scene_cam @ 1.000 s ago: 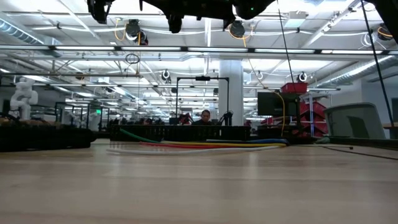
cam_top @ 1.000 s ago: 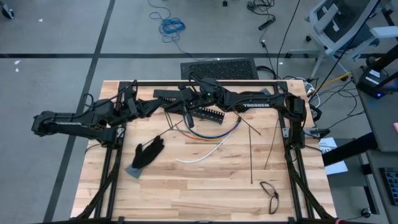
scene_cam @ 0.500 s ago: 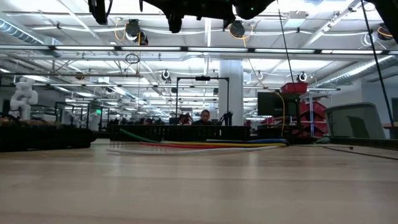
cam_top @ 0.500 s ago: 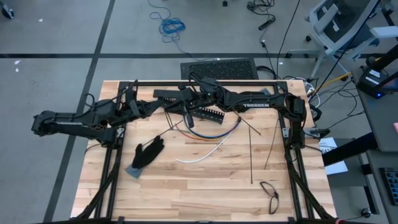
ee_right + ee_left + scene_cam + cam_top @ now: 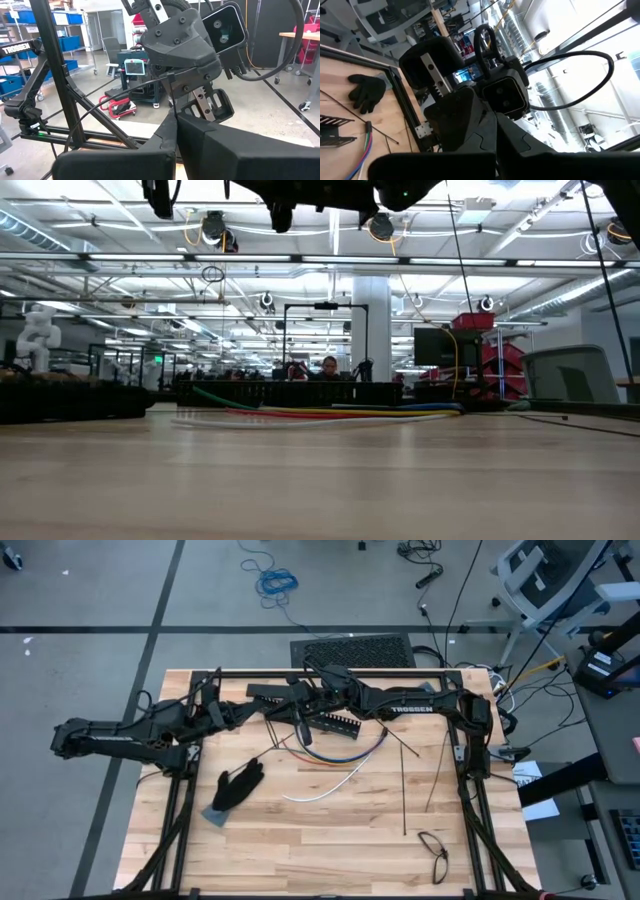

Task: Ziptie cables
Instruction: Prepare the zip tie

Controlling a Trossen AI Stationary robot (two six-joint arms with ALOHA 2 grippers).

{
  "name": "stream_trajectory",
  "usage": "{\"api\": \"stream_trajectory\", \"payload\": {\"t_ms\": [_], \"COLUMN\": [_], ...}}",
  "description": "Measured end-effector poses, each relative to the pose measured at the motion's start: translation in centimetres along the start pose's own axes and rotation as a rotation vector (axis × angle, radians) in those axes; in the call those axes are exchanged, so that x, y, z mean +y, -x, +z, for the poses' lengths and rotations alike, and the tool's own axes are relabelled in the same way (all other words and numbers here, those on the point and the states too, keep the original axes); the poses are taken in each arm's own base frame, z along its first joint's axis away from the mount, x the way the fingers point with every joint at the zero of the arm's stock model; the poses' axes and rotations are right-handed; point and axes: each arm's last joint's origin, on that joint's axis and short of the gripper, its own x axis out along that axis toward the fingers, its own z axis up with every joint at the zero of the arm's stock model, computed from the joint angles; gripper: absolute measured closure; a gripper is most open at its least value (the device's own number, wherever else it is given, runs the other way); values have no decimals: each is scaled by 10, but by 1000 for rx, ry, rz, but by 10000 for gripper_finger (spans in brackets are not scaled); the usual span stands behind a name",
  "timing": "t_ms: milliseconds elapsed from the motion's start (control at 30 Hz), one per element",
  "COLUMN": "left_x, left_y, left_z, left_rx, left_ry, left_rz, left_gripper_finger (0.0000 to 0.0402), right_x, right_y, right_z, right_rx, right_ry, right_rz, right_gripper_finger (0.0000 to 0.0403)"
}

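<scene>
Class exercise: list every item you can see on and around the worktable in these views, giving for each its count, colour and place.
cables: several, green, blue, yellow and white among them, curving in arcs at the table's middle, just in front of the slotted bar
slotted bar: one, black, near the far edge, under the grippers
thin straight strips: a few, black, lying on the right half of the table
glove: one, black, on the left half
glasses: one pair, dark frame, near right corner
table: one, light wood
person: one, far behind the table in the low view
left gripper: shut, raised above the bar
right gripper: shut, raised close by the left one
</scene>
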Motion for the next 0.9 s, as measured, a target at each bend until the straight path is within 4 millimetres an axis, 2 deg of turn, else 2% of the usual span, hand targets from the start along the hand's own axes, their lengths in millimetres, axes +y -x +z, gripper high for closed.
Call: {"api": "stream_trajectory", "payload": {"t_ms": [900], "left_x": [-2], "left_y": [0], "left_z": [2], "left_rx": [-31], "left_ry": [-1], "left_rz": [-8], "left_gripper_finger": [401], "right_x": [1], "right_y": [0], "right_z": [0], "right_rx": [10], "right_ry": [-30], "right_rz": [25], "right_gripper_finger": [403]}}
